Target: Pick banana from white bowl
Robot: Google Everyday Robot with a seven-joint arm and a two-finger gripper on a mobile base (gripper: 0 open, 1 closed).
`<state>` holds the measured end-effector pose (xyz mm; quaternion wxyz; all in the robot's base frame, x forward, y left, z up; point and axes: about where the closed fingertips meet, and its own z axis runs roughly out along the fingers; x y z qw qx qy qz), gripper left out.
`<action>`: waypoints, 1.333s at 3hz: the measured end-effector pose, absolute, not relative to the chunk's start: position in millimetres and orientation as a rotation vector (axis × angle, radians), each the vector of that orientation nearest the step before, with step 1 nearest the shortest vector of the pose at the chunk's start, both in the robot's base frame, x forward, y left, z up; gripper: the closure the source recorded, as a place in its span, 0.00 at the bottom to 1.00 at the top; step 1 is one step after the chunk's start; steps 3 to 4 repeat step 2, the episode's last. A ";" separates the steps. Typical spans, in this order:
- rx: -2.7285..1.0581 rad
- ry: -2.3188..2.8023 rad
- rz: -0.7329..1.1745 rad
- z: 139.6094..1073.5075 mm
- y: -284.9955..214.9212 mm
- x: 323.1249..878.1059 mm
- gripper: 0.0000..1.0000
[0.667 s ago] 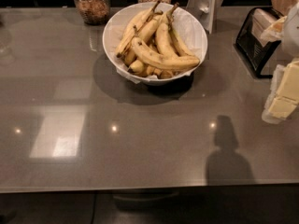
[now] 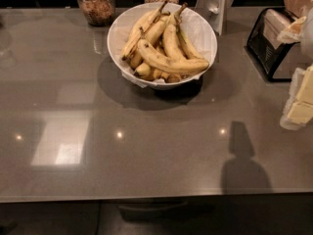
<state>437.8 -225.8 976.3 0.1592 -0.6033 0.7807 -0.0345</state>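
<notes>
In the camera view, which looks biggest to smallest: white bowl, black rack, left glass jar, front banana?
1. white bowl
2. black rack, partly hidden
3. front banana and left glass jar look alike, so they are unranked

The gripper sits at the right edge, below the rack.

No text, label, brand, number or sign is legible on any surface. The gripper (image 2: 299, 102) hangs at the right edge of the view, over the bench (image 2: 146, 155). The white bowl (image 2: 198, 31) and glass jar (image 2: 96, 4) to its left bear no readable marking.
</notes>
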 end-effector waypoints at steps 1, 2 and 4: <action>-1.724 2.231 -0.099 976.3 -243.8 437.1 0.00; -1.724 2.231 -0.099 976.3 -252.4 436.7 0.00; -1.724 2.231 -0.099 976.3 -252.4 436.7 0.00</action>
